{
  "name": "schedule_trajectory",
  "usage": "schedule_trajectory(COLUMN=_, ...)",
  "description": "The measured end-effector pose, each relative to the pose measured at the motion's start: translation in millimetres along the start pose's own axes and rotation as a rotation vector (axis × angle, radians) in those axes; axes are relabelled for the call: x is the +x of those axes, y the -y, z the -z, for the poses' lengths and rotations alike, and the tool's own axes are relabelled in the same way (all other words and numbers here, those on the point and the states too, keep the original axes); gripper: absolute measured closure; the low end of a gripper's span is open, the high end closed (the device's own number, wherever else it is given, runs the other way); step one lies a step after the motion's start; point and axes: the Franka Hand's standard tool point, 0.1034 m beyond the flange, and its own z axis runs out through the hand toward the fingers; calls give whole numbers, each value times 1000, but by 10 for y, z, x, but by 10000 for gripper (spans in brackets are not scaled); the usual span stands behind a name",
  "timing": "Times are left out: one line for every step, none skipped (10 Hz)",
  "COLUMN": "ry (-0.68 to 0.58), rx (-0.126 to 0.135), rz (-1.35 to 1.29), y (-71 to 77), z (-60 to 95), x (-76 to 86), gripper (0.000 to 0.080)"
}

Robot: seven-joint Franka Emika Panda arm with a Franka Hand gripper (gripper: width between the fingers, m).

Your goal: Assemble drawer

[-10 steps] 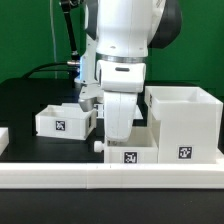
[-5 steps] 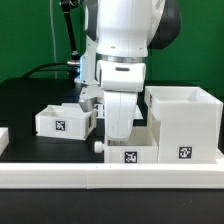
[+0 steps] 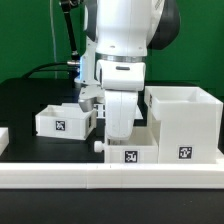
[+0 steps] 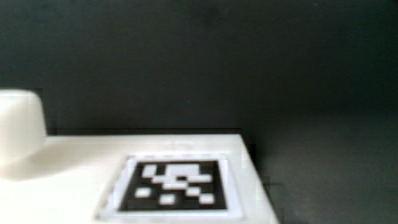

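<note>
One white arm point(image 3: 122, 35) fills the middle of the exterior view, standing over a black table point(image 3: 25, 95). One long low rail point(image 3: 60, 176) runs along the table edge at 6 o'clock. The drawer kit is in three white pieces. The single housing point(image 3: 185, 120), tall, cube-like and open on top, sits at 3 to 4 o'clock from the arm's lower end. Of the two open-top trays, the rear tray point(image 3: 62, 120) lies at 9 o'clock and apart from the arm. The front tray point(image 3: 132, 150) is at 6 o'clock, directly under the wrist, just beside the housing and close against the rail. One small knob point(image 3: 97, 146) sticks out of the front tray's side at 9 o'clock. Three black-and-white tags show here, one on each piece. The gripper point(image 3: 119, 128) reaches down at the front tray, but its fingers are hidden, so I cannot tell how far apart they are or whether they hold anything. The blurred wrist view shows one tag point(image 4: 178, 183) on a flat white surface.
</note>
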Motion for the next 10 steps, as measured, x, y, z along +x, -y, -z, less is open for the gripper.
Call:
schedule_trajectory(ry=4, rx=-2, rz=9, y=-3, z=1, x=-6, gripper=757)
schedule_trajectory(ry=6, rx=-1, rz=7, y=0, z=-2, x=0, gripper=757)
schedule_trajectory(ry=10, rx=1, rz=-5, y=1, z=-2, x=3, gripper=757)
schedule_trajectory(ry=11, rx=5, rz=-19, y=-3, z=-2, x=5, gripper=757)
schedule_trajectory(ry=11, rx=5, rz=-20, y=-3, z=-2, x=0, gripper=757)
schedule_trajectory(ry=11, rx=5, rz=-21, y=-4, z=-2, x=-3, gripper=757)
schedule_trajectory(ry=11, rx=5, rz=-21, y=-4, z=-2, x=-4, gripper=757)
schedule_trajectory(ry=12, rx=3, rz=-9, y=0, z=-4, x=4, gripper=757)
schedule_trajectory(ry=16, rx=0, rz=4, y=2, z=-6, x=6, gripper=757)
schedule_trajectory(ry=20, rx=9, rz=2, y=4, z=-4, x=-11, gripper=757)
